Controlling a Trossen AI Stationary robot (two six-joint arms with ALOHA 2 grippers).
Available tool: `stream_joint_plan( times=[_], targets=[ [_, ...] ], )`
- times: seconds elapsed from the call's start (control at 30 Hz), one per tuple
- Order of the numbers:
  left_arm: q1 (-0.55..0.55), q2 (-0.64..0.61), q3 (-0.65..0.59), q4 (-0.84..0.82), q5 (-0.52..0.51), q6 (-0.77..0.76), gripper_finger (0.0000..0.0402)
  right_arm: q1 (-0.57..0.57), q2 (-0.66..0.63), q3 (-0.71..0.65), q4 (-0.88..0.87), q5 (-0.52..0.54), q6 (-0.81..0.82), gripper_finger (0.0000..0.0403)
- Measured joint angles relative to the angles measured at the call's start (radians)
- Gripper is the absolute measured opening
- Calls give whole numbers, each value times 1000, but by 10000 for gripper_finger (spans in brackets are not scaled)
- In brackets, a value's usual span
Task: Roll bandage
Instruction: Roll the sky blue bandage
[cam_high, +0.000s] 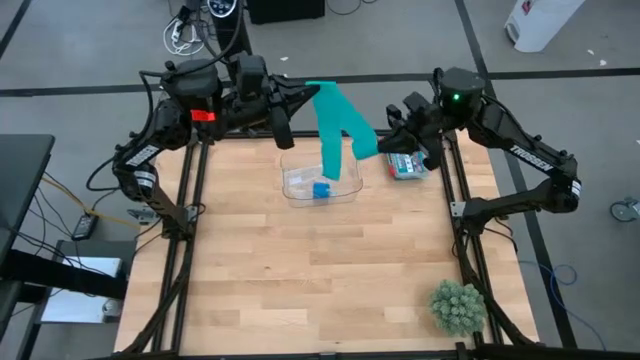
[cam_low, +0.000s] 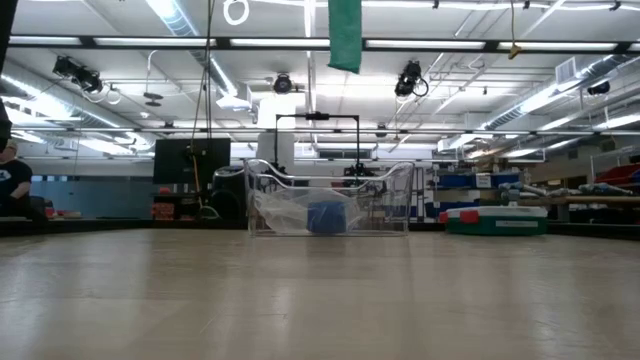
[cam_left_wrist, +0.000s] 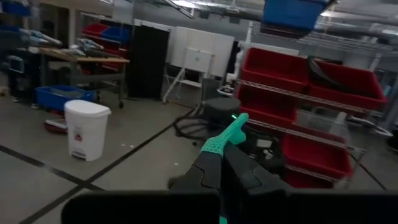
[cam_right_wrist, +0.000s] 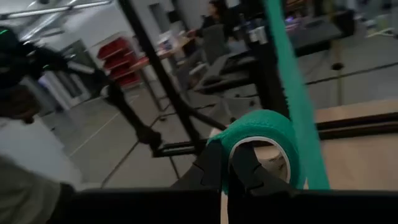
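Your wooden table (cam_high: 310, 270) carries little: a clear plastic bin (cam_high: 321, 182) near the middle of its far edge, a small blue roll (cam_high: 321, 190) inside it, a green-and-red box (cam_high: 407, 166) at the far right edge and a green spiky ball (cam_high: 458, 306) at the near right corner. Both arms are raised over the far edge. Your left gripper (cam_high: 310, 92) is clamped shut partway along the bandage (cam_high: 338, 125); a teal tip pokes out past its fingers (cam_left_wrist: 214, 165). Your right gripper (cam_high: 383, 146) is closed on one end, where the fabric is wound in a roll. The teal ribbon hangs slack between them, above the bin, its free end dangling.
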Motion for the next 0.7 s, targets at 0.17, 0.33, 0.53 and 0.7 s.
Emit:
stream_joint_plan(
  times=[0.17,0.33,0.53,0.7],
  targets=[
    [-5,0,0,-10,42,-32,1,-67,0,0,6,38,38,0],
    [-21,0,0,-18,83,-45,1,-130,-1,0,47,50,107,0],
    [-46,0,0,-20,84,-45,1,-191,-1,0,142,53,211,0],
    [-64,9,0,-14,83,-45,2,-227,-1,0,220,55,242,0]
  ],
)
